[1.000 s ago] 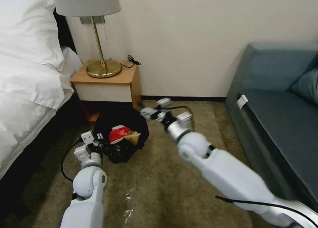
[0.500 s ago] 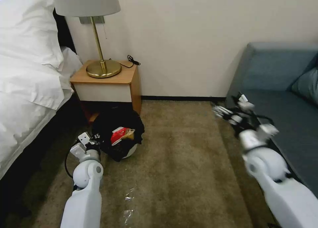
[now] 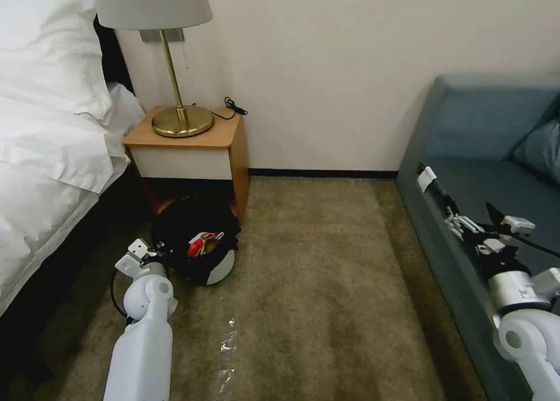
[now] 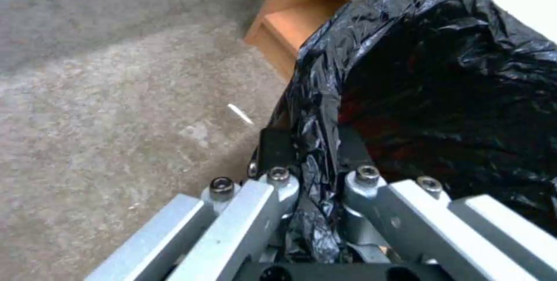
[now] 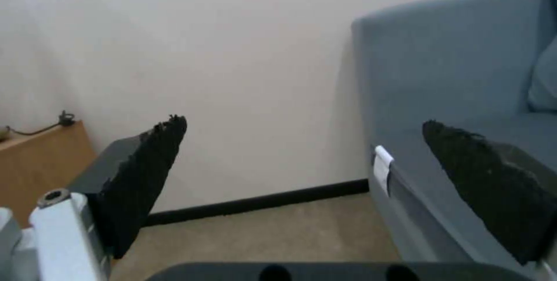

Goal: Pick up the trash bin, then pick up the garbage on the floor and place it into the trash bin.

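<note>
Since a second ago your right end effector (image 3: 487, 223) has swung away from the bin (image 3: 198, 246), clear across the carpet (image 3: 326, 284), and now hangs over the sofa's (image 3: 496, 179) front edge with its jaws spread wide and nothing between them; the right wrist view looks past both black pads (image 5: 145, 176) at bare wall and baseboard. Your left end effector (image 4: 313, 172) has drawn back toward the bed (image 3: 46, 156), and the bin has come with it, now sitting just in front of the nightstand (image 3: 192, 147).

That left end effector is clamped narrow on the bin's rim, with the folded black liner (image 4: 441, 81) pinched between its fingers (image 4: 273, 150). Gripping the rim this way probably lets you carry the bin with its mouth open, which suits dropping litter in.

Inside the bin, just beyond the left end effector, you can see a red-and-white packet (image 3: 199, 242) and something tan beside it. Whether more lies beneath them cannot be told.

On the carpet near the left forearm, a clear crinkled wrapper (image 3: 226, 345) is lying loose, apparently garbage not yet collected.
</note>
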Controlling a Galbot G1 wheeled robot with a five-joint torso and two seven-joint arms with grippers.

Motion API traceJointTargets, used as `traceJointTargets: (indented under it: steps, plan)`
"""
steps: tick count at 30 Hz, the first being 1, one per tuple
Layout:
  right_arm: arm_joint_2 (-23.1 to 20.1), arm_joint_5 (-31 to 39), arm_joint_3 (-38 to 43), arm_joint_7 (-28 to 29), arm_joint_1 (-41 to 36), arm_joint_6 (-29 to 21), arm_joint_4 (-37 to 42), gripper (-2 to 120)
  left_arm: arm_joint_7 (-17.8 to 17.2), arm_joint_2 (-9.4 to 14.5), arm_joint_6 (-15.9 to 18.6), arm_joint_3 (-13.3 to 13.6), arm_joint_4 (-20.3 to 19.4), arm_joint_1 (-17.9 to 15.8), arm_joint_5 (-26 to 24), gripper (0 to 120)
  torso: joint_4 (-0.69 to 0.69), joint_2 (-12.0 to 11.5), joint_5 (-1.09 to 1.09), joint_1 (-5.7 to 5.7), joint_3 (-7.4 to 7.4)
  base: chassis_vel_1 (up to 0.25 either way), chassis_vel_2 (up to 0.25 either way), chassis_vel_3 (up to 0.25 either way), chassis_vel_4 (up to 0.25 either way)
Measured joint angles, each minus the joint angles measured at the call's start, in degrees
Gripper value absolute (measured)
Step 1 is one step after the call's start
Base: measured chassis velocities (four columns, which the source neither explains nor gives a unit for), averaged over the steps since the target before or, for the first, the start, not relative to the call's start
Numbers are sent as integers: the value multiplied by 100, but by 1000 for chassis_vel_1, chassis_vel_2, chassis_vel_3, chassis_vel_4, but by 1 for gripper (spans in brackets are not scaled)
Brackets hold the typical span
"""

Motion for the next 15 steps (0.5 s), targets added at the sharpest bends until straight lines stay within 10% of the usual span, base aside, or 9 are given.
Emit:
traceJointTargets:
  steps: [5, 15]
  plan:
    - [73, -108, -99, -41, 29, 18, -54, 100, -34, 2, 32, -50, 4, 46, -127, 4, 2, 0, 0, 0, 0, 0, 0, 0, 0]
    - [87, -197, -340, -17, 261, -51, -222, 100, -42, 48, 52, -81, -260, 180, -205, 44, 1, 0, 0, 0, 0, 0, 0, 0, 0]
